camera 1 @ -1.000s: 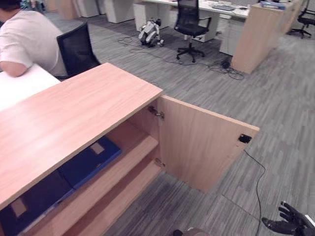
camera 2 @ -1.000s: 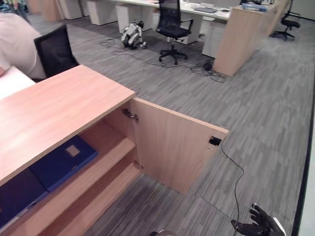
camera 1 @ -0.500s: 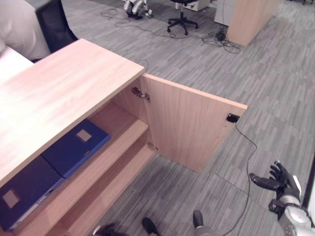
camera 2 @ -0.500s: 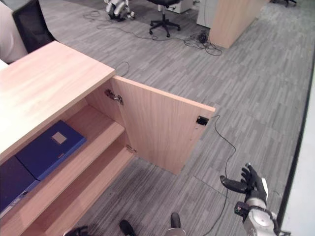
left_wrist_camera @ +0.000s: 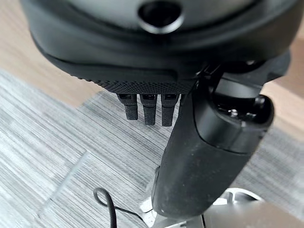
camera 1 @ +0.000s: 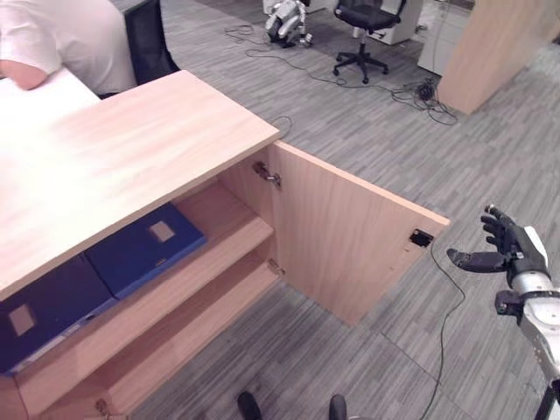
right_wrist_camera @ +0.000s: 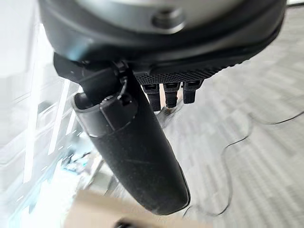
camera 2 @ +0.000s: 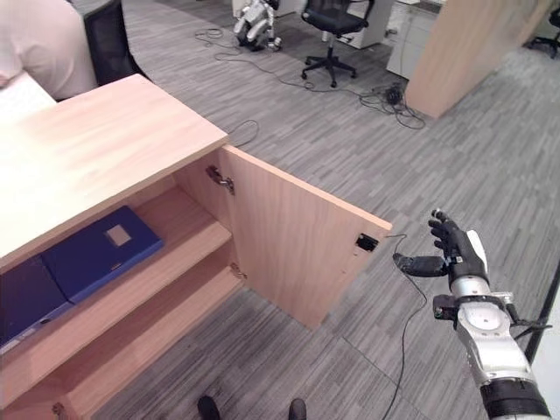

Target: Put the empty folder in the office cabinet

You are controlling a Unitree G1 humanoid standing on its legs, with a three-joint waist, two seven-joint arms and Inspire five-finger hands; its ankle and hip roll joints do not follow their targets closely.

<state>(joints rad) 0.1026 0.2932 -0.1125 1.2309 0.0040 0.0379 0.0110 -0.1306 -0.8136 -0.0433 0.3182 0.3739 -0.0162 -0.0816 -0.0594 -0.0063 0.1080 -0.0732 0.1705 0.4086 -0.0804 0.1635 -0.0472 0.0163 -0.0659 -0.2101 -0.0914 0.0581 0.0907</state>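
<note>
While raised over the grey carpet [camera 1: 367,140] to the right of the cabinet, right hand [camera 2: 455,252] empty — fingers straight and spread, thumb out toward the open cabinet door [camera 1: 350,241], well apart from its edge. Same relaxed, straight fingers in the right wrist view, holding nothing. Left hand [left_wrist_camera: 190,142] above the carpet in its own wrist view, fingers straight, thumb extended, nothing held. Blue folder [camera 1: 144,248] flat on the upper shelf [camera 1: 227,236] of the office cabinet [camera 1: 131,149], just beside a darker folder [camera 1: 39,311] on the same shelf. Lower shelf [camera 1: 192,328] bare. Beyond the cabinet — a person [camera 1: 61,35] seated at a white table [camera 1: 35,96], and a black office chair [camera 1: 363,26] farther off.
</note>
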